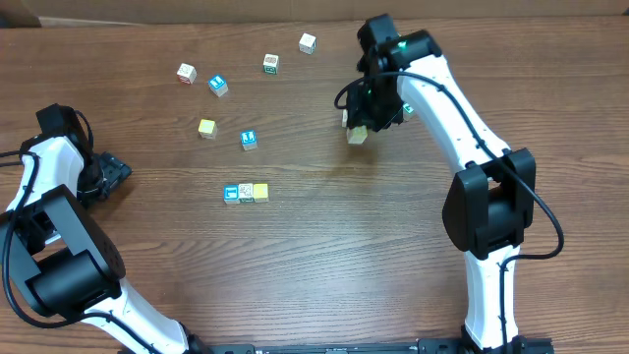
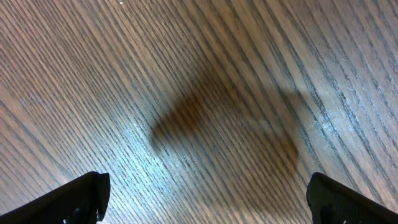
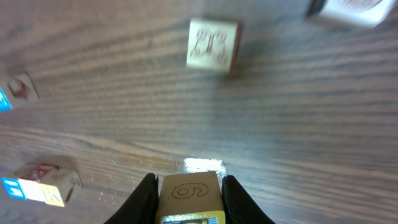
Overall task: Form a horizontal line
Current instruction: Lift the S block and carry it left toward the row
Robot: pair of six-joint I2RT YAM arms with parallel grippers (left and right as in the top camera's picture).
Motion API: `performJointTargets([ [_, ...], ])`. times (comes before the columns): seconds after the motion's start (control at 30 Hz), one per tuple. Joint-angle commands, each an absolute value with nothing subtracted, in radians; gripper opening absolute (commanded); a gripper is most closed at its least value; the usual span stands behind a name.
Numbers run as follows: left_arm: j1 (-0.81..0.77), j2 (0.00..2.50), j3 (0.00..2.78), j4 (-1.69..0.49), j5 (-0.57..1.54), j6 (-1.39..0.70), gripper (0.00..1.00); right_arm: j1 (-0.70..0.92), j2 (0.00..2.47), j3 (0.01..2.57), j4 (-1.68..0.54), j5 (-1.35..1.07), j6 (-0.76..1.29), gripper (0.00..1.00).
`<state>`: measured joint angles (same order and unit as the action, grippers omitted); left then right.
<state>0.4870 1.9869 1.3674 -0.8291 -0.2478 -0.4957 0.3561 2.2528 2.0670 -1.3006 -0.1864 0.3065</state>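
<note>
While gripping a pale yellow cube (image 1: pixel 357 136) in the right jaws, hovered right of the three-cube row (image 1: pixel 246 193), laid left-to-right on the worktop (image 1: pixel 324 256), yellow end cube (image 1: pixel 260 192) toward that arm. Held left jaws wide apart at the far left.

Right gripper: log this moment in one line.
right gripper shut on pale yellow cube | cube apart from row | row: three cubes side by side, blue-white-yellow | left gripper open, empty

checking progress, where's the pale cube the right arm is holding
The pale cube is held in the right gripper, overhead view, up and right of the three-cube row.
</note>
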Motion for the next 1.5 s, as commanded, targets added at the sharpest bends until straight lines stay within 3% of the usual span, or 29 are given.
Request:
performJointTargets([
  [0.0,0.493,1.990,1.362,-0.828,-0.258,-0.495,1.00,0.359,2.237,2.029,-1.288,-0.212,0.306,0.25],
  [0.4,0.493,1.990,1.362,-0.828,-0.258,-0.495,1.00,0.359,2.237,1.860,-1.170,-0.316,0.305,0.25],
  [0.5,0.493,1.990,1.362,-0.828,-0.258,-0.495,1.00,0.359,2.237,1.842,-1.152,-0.316,0.306,0.37],
  [0.7,0.493,1.990,1.362,-0.828,-0.258,-0.495,1.00,0.359,2.237,1.839,-1.135,-0.300,0.306,0.45],
  [1.47,0.493,1.990,1.362,-0.828,-0.258,-0.495,1.00,0.359,2.237,1.839,-1.222,-0.147,0.316,0.44],
])
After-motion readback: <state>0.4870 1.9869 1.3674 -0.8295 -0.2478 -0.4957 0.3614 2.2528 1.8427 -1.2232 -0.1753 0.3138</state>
